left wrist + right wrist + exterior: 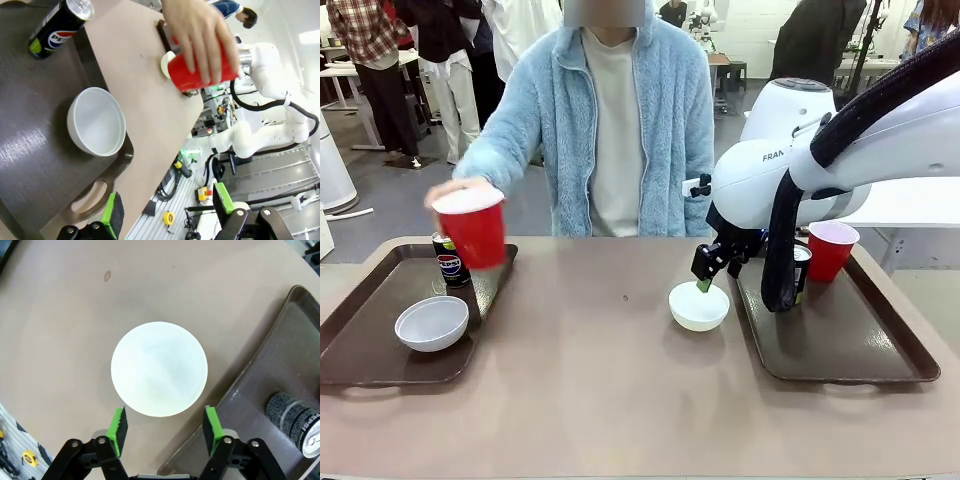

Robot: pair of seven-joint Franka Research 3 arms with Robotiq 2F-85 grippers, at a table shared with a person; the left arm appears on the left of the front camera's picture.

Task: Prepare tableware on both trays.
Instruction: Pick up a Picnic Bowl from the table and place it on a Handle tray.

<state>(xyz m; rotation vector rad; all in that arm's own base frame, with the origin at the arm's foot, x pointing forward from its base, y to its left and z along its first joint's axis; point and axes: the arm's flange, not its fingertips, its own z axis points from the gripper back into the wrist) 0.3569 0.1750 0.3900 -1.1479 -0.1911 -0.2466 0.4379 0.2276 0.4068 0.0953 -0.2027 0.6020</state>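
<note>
Now the right end effector (165, 429) hangs just above a white bowl (699, 306) on the bare surface (610, 380) at centre frame, jaws apart and gripping nothing, beside the right tray (840, 345) with its red cup (832, 250) and can (802, 270). At upper left, a person's hand (460, 190) holds another red cup (472, 228) over the left tray (360, 340), near a Pepsi can (450, 265) and second bowl (432, 323). Left end effector (167, 210): jaws apart, empty.

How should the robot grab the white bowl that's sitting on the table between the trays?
Probably by its rim, coming straight down from above. The white bowl sits upright and open on the bare table, wider than the right gripper spreads, so one finger inside and one outside the thin edge seems best.
</note>
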